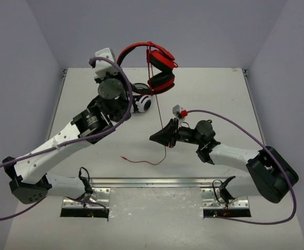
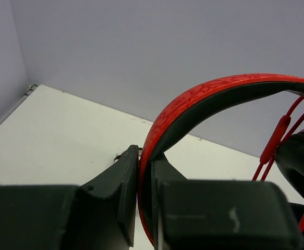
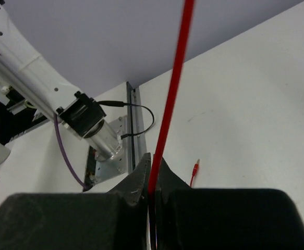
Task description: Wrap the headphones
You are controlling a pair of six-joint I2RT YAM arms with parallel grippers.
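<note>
No lettering, label, brand, number or sign can be read on anything here.

Bright, even, diffuse light, faint soft shadows; the left pincer (image 2: 145,166) close up looks slightly blurred.

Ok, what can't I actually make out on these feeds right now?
Left wrist: the ear cups of the headphones are mostly cut off by the right edge; only the headband in the left claw shows well.
Right wrist: the cable below the right claw is hidden by the claw itself.
Top external: the white-and-black headphones are mostly hidden behind the left arm.
</note>
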